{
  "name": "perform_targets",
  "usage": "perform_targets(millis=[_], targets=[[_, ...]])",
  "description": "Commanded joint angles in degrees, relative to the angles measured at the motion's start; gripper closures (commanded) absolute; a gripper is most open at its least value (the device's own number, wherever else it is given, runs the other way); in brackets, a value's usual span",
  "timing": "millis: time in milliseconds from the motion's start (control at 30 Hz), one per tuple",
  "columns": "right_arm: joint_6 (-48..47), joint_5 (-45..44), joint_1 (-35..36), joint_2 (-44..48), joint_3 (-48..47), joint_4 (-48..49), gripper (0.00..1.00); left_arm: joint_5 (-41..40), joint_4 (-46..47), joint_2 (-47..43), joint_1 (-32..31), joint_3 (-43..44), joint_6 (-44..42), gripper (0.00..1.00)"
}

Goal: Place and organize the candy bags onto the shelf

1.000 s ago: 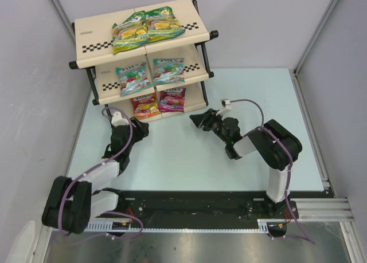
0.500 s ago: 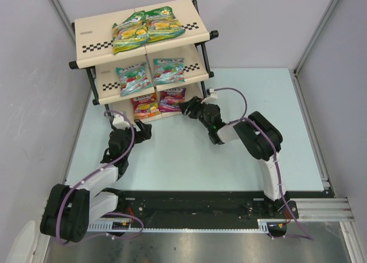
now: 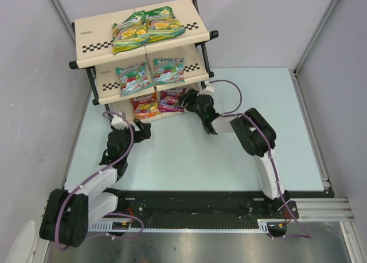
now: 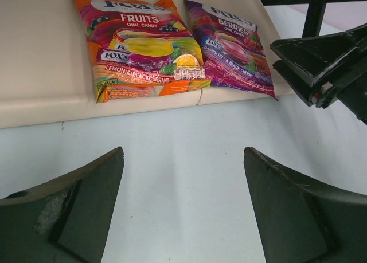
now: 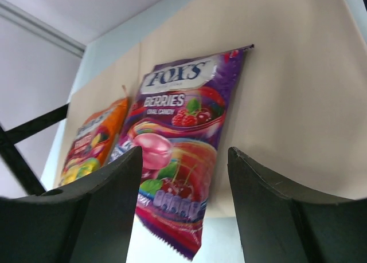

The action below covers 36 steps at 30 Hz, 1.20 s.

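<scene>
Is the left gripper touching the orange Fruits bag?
Apart. Left wrist view: bare table lies between the open left gripper and the orange Fruits bag on the shelf.

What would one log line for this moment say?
candy bags: all six on shelf | left gripper: open, empty | right gripper: open, facing purple bag

Your left arm (image 3: pixel 94 180) and right arm (image 3: pixel 269 171) both pair bulky black joint housings with white link tubes, carry a looping lavender cable (image 3: pixel 225 81) up to a small white wrist plug (image 3: pixel 117 121), and end in broad matte-black wedge fingers (image 4: pixel 74 217), one scuffed grey.
</scene>
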State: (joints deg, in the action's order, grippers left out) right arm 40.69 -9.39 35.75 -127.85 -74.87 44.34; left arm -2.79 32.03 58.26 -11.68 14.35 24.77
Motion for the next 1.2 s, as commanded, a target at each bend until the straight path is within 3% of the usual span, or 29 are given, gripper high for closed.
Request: perform_targets(millis=[0,233,433,667,1167], targets=[[-0.35,-2.3,0.11,-2.4,-5.36,-6.27,0.35,-0.03,1.28,-0.78,0.78,-0.46,-1.31,0.09],[0.01,-1.34,0.11,-5.3,-11.17,-13.74,0.42,0.06,1.37,-1.13,1.14,-0.81,-0.96,0.09],[-0.17,0.51,-0.33,-6.01,-12.14,-14.55,0.65,0.41,1.54,-0.78,1.66,-0.9,-0.52,0.09],[-0.26,6.39,-1.82,-5.92,-9.43,-10.16,0.99,1.03,1.81,-0.34,2.19,-0.99,-0.17,0.09],[-6.23,26.69,-6.21,-5.21,-6.6,-1.8,1.0,1.99,2.42,0.45,2.63,-1.08,0.1,0.09]])
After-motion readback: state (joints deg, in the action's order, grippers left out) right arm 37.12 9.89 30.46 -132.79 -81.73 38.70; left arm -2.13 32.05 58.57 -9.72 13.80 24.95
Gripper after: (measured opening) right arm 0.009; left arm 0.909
